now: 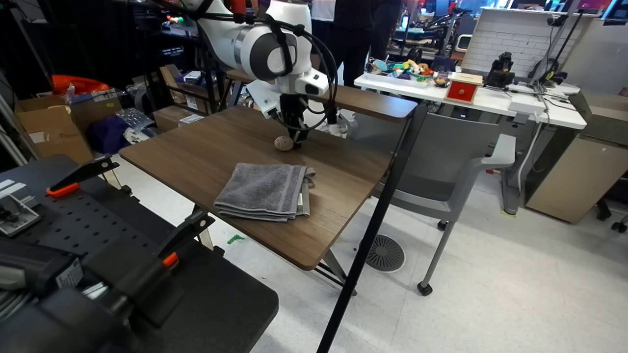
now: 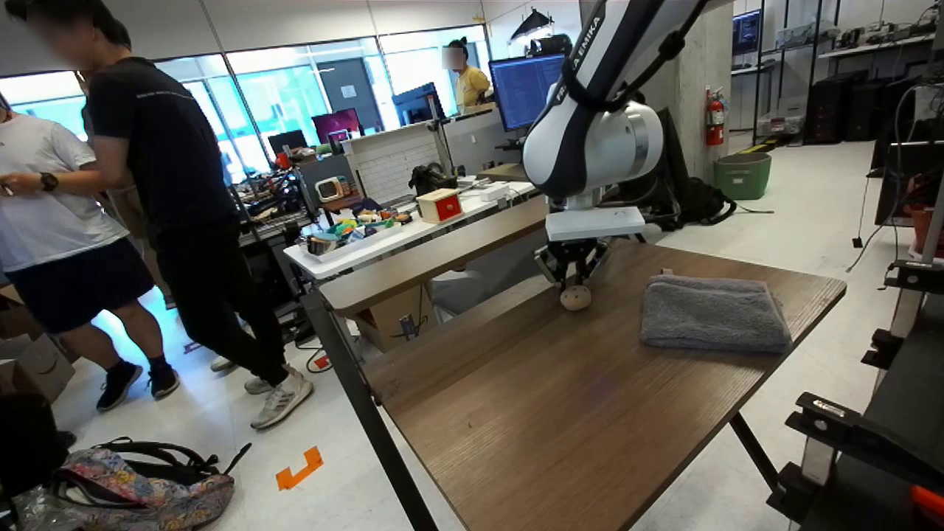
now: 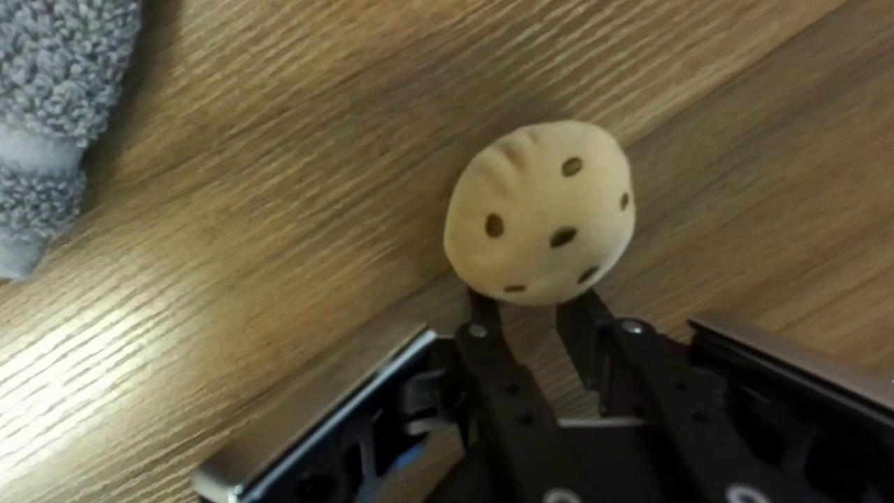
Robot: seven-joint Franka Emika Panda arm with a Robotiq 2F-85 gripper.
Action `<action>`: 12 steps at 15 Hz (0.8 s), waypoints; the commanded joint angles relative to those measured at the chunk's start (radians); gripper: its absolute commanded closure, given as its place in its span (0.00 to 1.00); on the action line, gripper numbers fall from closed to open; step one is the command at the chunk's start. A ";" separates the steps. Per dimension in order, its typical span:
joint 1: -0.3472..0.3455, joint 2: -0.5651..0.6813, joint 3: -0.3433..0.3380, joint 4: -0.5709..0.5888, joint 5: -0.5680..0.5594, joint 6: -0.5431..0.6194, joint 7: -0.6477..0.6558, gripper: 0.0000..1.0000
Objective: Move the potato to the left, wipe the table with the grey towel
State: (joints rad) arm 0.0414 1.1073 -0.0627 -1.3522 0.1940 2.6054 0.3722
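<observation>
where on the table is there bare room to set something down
In an exterior view, the widest bare patch of the table runs from the potato and grey towel to the left edge. A narrower bare strip lies between those two. It is crowded right around the potato, where the gripper is.

Round tan potato (image 3: 534, 199), dark brown spots. Folded square grey cloth towel (image 1: 260, 189), paler band. Rectangular brown wood table (image 2: 582, 420), streaked grain. Black two-fingered gripper (image 3: 529, 314).

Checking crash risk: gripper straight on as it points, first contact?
Likely the table: the gripper points down, tips close to it. The potato hides the tips in the wrist view, so brushing it first is possible.
</observation>
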 commanded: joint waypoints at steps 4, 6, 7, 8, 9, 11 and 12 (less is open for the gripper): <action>0.025 -0.002 0.010 0.013 -0.011 -0.013 -0.002 0.19; 0.033 -0.010 0.013 0.003 -0.012 -0.018 -0.002 0.05; 0.043 -0.017 0.007 -0.007 -0.017 -0.021 0.004 0.00; 0.054 -0.024 -0.004 -0.016 -0.023 -0.025 0.014 0.00; 0.064 -0.039 -0.012 -0.034 -0.029 -0.032 0.019 0.00; 0.082 -0.060 -0.029 -0.066 -0.044 -0.040 0.031 0.00; 0.094 -0.068 -0.043 -0.077 -0.052 -0.049 0.043 0.00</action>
State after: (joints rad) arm 0.0957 1.0933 -0.0606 -1.3712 0.1756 2.6005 0.3734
